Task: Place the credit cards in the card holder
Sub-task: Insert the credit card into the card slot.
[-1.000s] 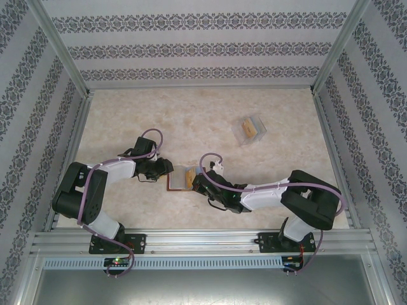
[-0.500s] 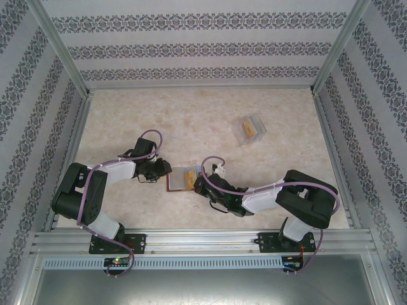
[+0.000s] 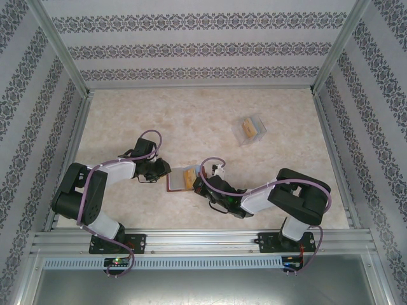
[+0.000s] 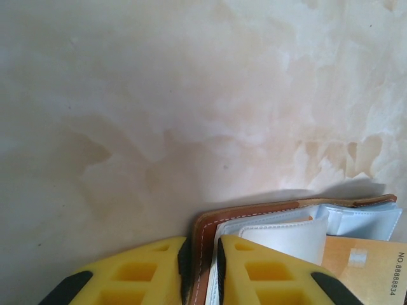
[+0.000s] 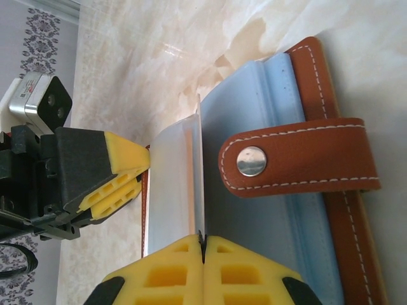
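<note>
Roughly midway between the two arms, toward the near side of the desk point(image 3: 191, 114), the card holder point(image 3: 174, 182) lies opened out, with an orange card point(image 4: 365, 270) showing at its blue-grey inside beside the pale sleeves. On the holder's left side the left gripper point(image 4: 200, 251) is clamped on the brown leather cover edge, while the right gripper point(image 5: 202, 241) at its right side is pressed closed on a thin pale inner leaf that stands up on edge. Well apart, farther back and to the right, a clear plastic box point(image 3: 241, 134) holds a tan card point(image 3: 250, 129).
</note>
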`<state>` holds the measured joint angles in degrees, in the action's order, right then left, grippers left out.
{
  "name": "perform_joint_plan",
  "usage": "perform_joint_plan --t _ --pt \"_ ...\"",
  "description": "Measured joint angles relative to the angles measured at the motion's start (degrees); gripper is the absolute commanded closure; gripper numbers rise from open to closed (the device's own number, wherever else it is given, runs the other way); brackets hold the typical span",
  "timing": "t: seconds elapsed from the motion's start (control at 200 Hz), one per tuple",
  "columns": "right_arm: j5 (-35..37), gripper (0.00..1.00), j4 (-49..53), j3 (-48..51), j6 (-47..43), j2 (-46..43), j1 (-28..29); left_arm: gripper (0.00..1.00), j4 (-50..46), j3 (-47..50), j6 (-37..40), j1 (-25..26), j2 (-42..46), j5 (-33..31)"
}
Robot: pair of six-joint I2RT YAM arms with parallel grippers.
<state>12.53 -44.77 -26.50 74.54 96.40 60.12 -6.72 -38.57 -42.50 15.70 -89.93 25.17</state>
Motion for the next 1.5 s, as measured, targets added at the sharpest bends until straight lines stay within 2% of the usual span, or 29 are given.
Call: perform_joint_plan --t 0.779,1.504 --pt "-1.4 1.00 -6.2 1.3 -3.6 1.0 -0.4 0.78 0.0 0.2 0.0 0.0 0.2 -0.3" --pt "-2.9 1.00 -11.8 0.7 0.5 7.6 -0.8 0.78 0.2 0.6 0.0 0.7 1.0 -1.6"
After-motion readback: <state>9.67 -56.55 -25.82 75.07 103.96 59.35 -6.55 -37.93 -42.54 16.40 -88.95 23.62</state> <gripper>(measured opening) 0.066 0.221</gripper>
